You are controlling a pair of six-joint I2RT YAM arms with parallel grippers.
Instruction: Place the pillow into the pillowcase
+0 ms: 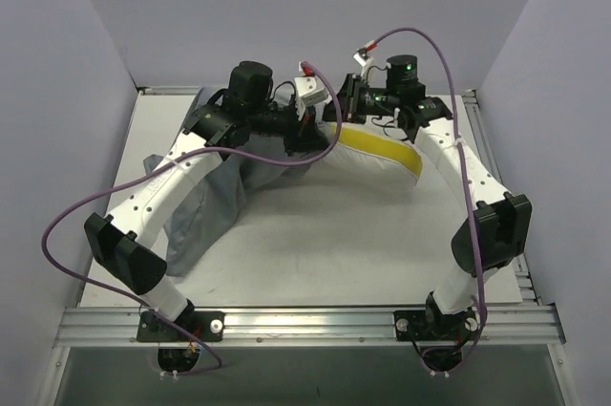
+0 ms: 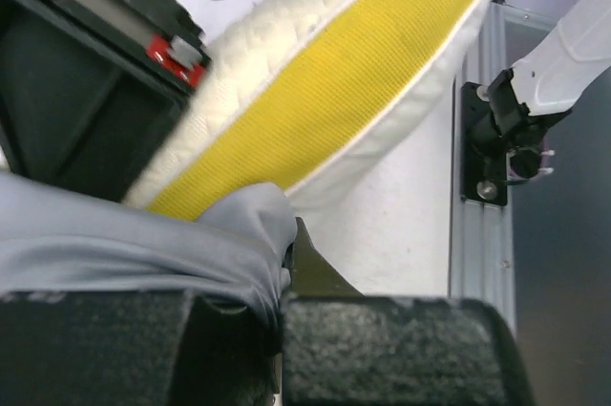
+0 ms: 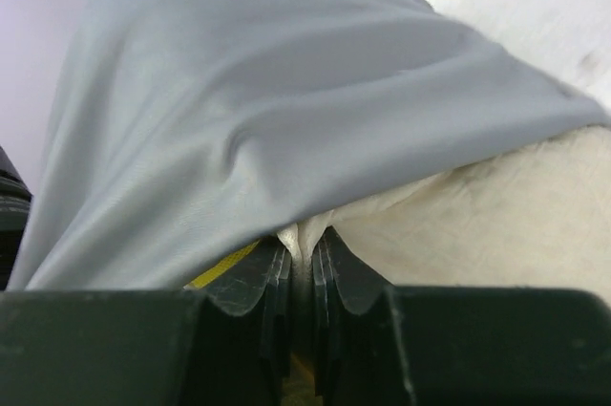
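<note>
Nearest us, the grey pillowcase (image 1: 205,210) slumps left on the table (image 1: 315,253). Farther back, our left gripper (image 2: 286,267) pinches its hem and our right gripper (image 3: 304,251) clamps the pillow (image 1: 382,150) by its cream edge. The pillow's long axis runs rightward from the mouth, so we judge it must slide left.

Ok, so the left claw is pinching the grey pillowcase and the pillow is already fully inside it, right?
Not fully. The left claw does pinch the pillowcase, but much of the pillow lies outside it, yellow edge exposed, as the top external view shows.
</note>
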